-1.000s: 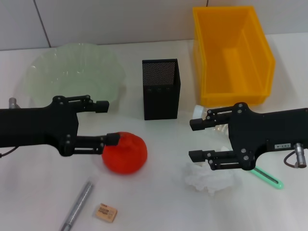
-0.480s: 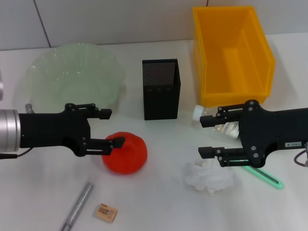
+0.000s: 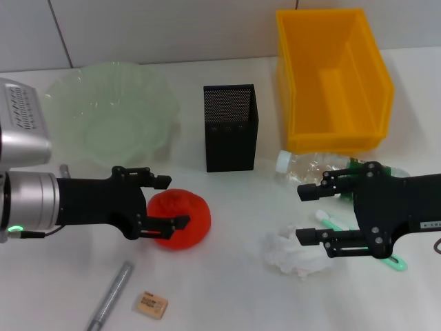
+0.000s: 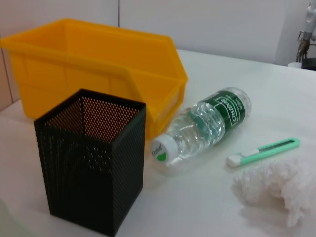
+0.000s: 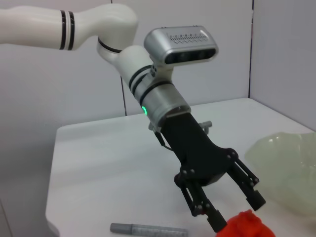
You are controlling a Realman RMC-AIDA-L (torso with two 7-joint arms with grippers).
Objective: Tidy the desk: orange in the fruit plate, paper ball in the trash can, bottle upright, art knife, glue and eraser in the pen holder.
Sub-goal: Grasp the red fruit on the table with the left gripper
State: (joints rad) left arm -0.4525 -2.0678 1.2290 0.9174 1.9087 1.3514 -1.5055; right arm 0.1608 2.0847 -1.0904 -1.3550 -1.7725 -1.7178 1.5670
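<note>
- The bottle [image 4: 205, 126] lies on its side on the worktop [image 3: 227, 289] before the trash can [image 3: 331, 76]; its green label's writing is too small to read.
- The eraser [image 3: 151, 304] bears unreadable print.
- Left hand [image 3: 167, 201] open just above the orange [image 3: 182, 219].
- Right hand [image 3: 304, 214] open above the paper ball [image 3: 293, 254].
- Only the left wrist view shows the art knife [image 4: 264, 150] whole.

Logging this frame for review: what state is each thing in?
Orange: on table, below open left gripper fingers.
Paper ball: on table, at open right gripper.
Bottle: lying down, capped.
Trash can: empty.
Pen holder: upright.
Eraser: on table.
</note>
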